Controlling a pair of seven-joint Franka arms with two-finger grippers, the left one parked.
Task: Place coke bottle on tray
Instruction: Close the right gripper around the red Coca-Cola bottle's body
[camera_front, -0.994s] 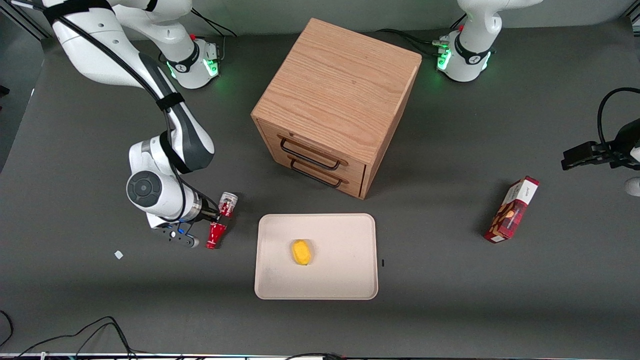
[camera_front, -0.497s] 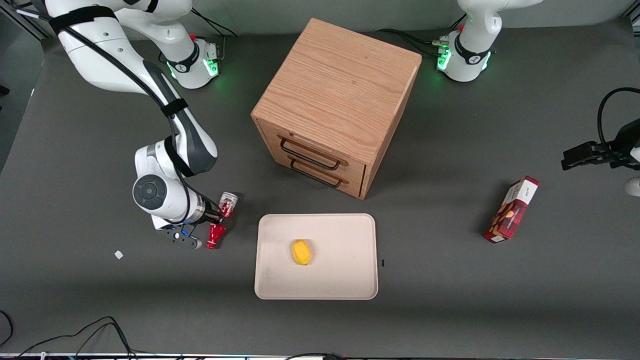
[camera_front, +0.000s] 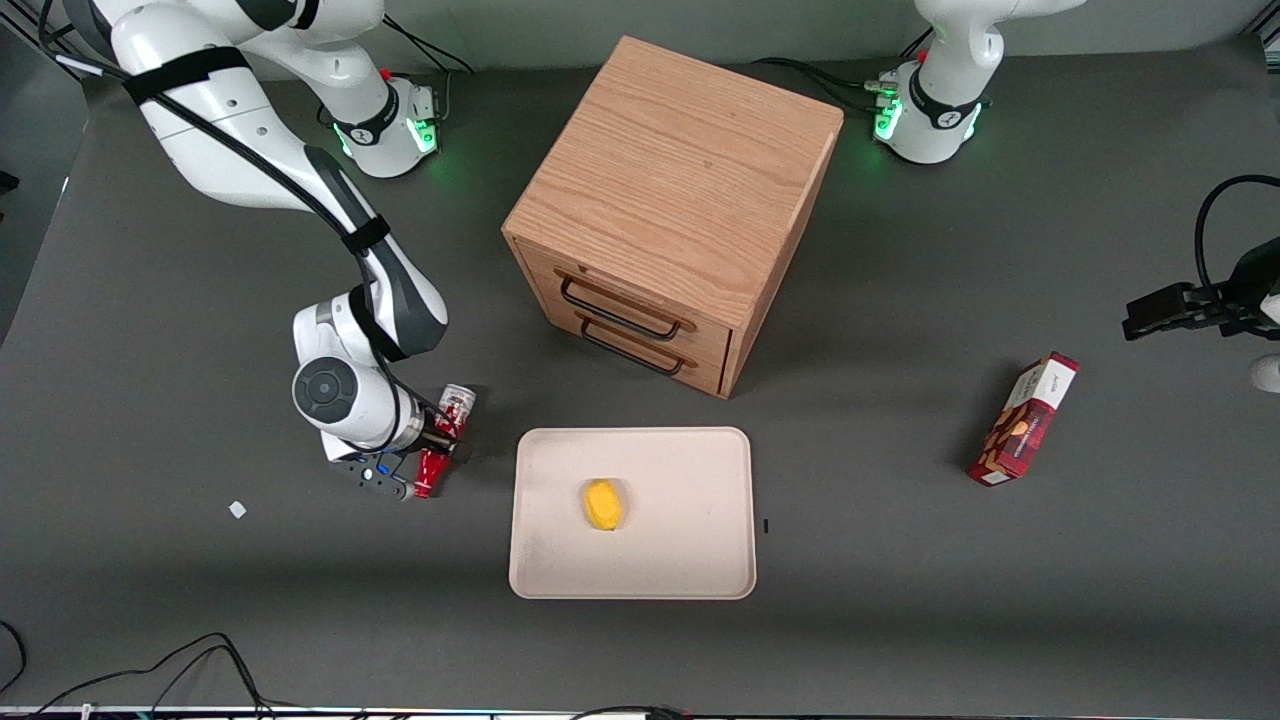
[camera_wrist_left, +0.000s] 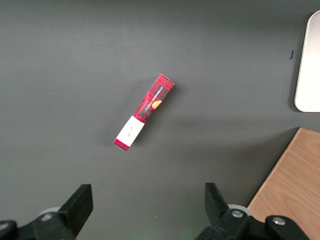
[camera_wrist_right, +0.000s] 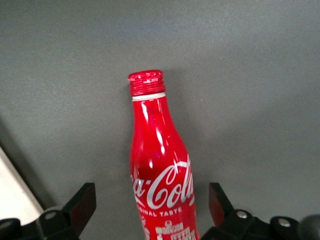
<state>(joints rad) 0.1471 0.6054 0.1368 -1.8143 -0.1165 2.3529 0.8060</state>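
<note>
While the cream-white tray (camera_front: 700, 470) sits nearest the desk's (camera_front: 900, 620) front edge at its middle with a small yellow object (camera_front: 603, 504) lying on it, the coke bottle (camera_front: 441, 442) lies on its side on the desk just beside the tray, toward the working arm's end. The pincer (camera_front: 432, 445) is low over the bottle, its fingers (camera_wrist_right: 80, 205) spread wide on either side of the red body without touching it. Farther back stands a wooden drawer cabinet (camera_front: 672, 205), and a red snack box (camera_front: 1024, 419) lies toward the parked arm's end.
</note>
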